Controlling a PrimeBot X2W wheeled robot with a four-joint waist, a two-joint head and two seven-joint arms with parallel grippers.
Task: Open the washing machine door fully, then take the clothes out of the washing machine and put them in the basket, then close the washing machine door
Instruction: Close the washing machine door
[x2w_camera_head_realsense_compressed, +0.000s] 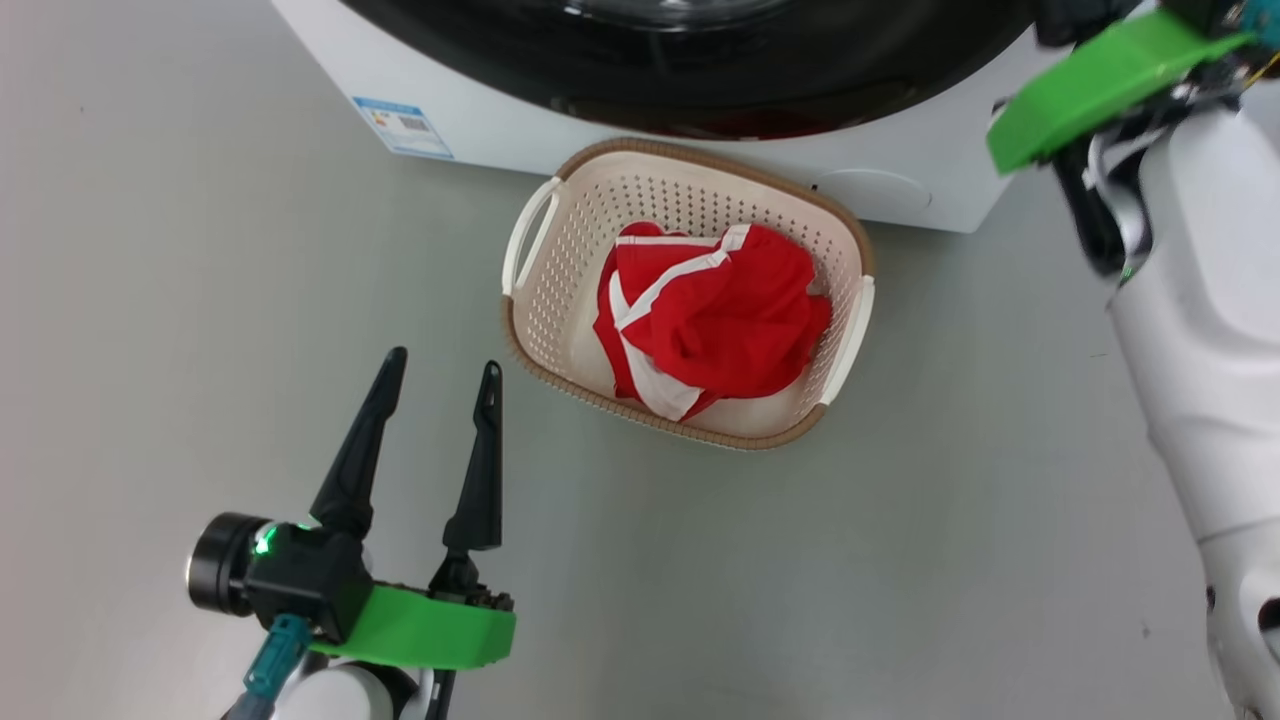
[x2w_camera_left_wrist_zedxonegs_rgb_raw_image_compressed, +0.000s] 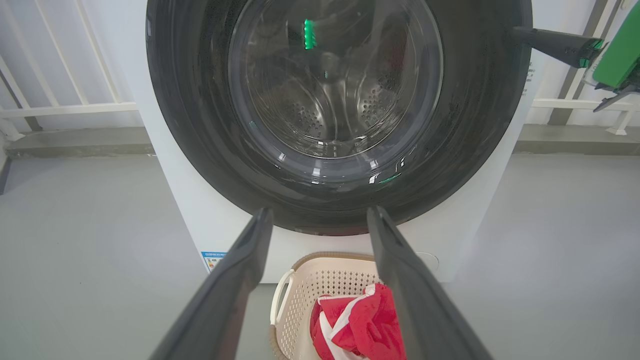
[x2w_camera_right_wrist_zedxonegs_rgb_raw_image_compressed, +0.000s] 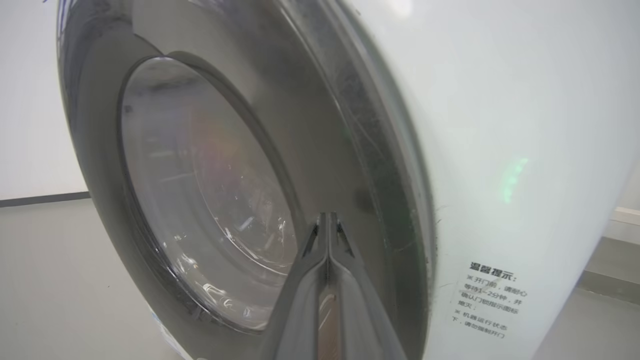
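Right wrist view looks along the right fingers (x2w_camera_right_wrist_zedxonegs_rgb_raw_image_compressed: 327, 235), which are pressed flat together with nothing between them. Their tips point straight at the glossy black ring of the washing machine door (x2w_camera_right_wrist_zedxonegs_rgb_raw_image_compressed: 200, 190). Whether they touch the ring or stop just short, I cannot tell.

From the left wrist view, that same dark pair comes in at about 2 o'clock on the door's round face, at the outer edge where it meets the white front of the washing machine (x2w_camera_right_wrist_zedxonegs_rgb_raw_image_compressed: 500, 125). The door looks seated flush against the cabinet, with no gap that I can make out.

On the head view, the clothes (x2w_camera_head_realsense_compressed: 720, 310) lie bundled inside the basket (x2w_camera_head_realsense_compressed: 680, 148). The basket stands on the floor (x2w_camera_head_realsense_compressed: 200, 300) just in front of the machine, at 12 o'clock from the robot. The left fingers (x2w_camera_head_realsense_compressed: 488, 400) hang spread wide and empty at 7 o'clock, well apart from the door and short of the basket.

The unloading looks done, so closing the door is the step in hand. The right arm is plainly the nearer one. The door's face lies aslant to the fingers' long axis, so any last push straight forward would meet the ring at an angle. The risk I judge is the narrow tips skidding on the curved gloss instead of seating the latch.
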